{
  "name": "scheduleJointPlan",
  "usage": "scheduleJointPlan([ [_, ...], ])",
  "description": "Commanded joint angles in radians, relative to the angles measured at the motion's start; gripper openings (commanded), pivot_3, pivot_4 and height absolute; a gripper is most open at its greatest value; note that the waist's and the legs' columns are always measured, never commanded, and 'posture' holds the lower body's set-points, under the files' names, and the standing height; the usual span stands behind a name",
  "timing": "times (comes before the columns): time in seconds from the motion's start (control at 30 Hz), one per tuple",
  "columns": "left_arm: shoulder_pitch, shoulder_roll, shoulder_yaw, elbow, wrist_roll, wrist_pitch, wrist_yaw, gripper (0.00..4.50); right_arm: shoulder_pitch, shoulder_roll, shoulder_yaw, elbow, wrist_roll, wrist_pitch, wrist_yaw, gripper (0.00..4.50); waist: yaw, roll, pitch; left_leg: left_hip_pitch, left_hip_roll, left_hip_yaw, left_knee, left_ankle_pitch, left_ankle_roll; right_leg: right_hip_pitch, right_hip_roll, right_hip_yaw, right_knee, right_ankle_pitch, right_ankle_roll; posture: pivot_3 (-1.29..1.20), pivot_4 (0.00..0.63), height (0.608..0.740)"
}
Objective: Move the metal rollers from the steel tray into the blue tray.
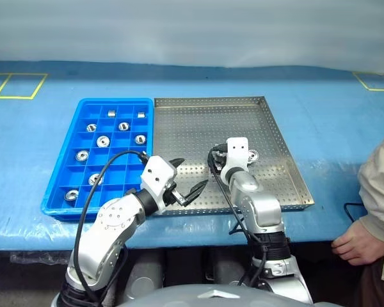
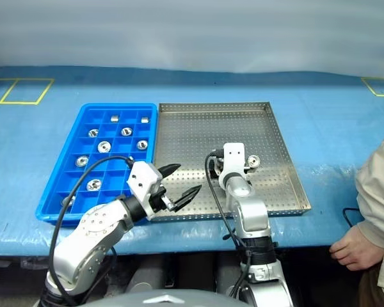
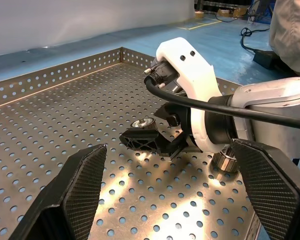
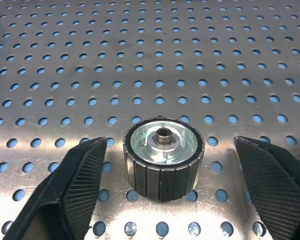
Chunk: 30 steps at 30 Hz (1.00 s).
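One metal roller [image 4: 163, 159] standing on the steel tray [image 1: 198, 128], between the spread, released fingers of the right end effector [image 4: 165, 200], untouched. Left end effector [image 1: 185, 181] released, empty, nearby. Other rollers [image 1: 103, 141] in the blue tray [image 1: 57, 169].

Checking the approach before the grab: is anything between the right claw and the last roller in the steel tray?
Nothing visible. The roller stands on the steel tray between the right claw's open fingers, with bare perforated floor on both sides.
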Motion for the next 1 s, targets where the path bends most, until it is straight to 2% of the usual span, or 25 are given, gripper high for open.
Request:
scheduleJointPlan([
  [0.03,-0.001,0.003,-0.002,-0.002,-0.01,-0.03,0.003,4.39,-0.011,0.006,0.0,-0.031,0.0,-0.016,0.004,3.3,0.0,0.0,0.0,0.0,0.0,0.0,0.0,0.0,0.0,0.0,0.0,0.0,0.0,0.0,0.0,0.1,0.15,0.74],
  [0.17,0.01,0.003,0.018,-0.003,-0.013,-0.038,0.016,4.39,-0.016,0.001,0.016,-0.069,-0.001,0.003,0.02,1.91,-0.001,0.001,0.0,0.0,0.0,0.0,0.0,0.0,0.0,0.0,0.0,0.0,0.0,0.0,0.0,0.1,0.15,0.74],
  [0.2,0.013,0.002,0.024,-0.003,-0.012,-0.041,0.023,4.39,-0.018,-0.002,0.022,-0.079,-0.001,0.009,0.024,1.69,-0.001,0.001,0.001,0.0,0.0,0.0,0.0,0.0,0.0,0.0,0.0,0.0,0.0,0.0,0.0,0.11,0.15,0.74],
  [0.4,0.031,-0.045,0.119,-0.004,0.023,-0.071,0.147,4.39,-0.086,-0.009,0.093,-0.154,0.01,0.063,0.094,1.69,0.001,0.003,0.002,0.0,0.001,0.0,0.0,0.0,0.0,0.0,0.001,0.0,0.0,0.0,0.0,0.17,0.15,0.74],
  [0.63,0.08,-0.103,0.222,-0.058,0.084,-0.076,0.308,4.39,-0.231,0.02,0.153,-0.095,0.027,0.06,0.17,1.69,0.032,0.003,0.002,0.0,0.002,-0.003,-0.001,0.0,0.0,0.0,0.004,0.0,0.0,0.001,0.002,0.32,0.15,0.74],
  [1.0,0.232,-0.167,0.358,-0.183,0.148,-0.064,0.461,4.39,-0.371,0.086,0.209,0.142,0.045,-0.066,0.28,1.69,0.13,0.003,0.002,0.0,0.001,-0.006,-0.006,0.002,-0.005,-0.001,0.005,-0.002,-0.001,-0.002,-0.002,0.5,0.15,0.74],
])
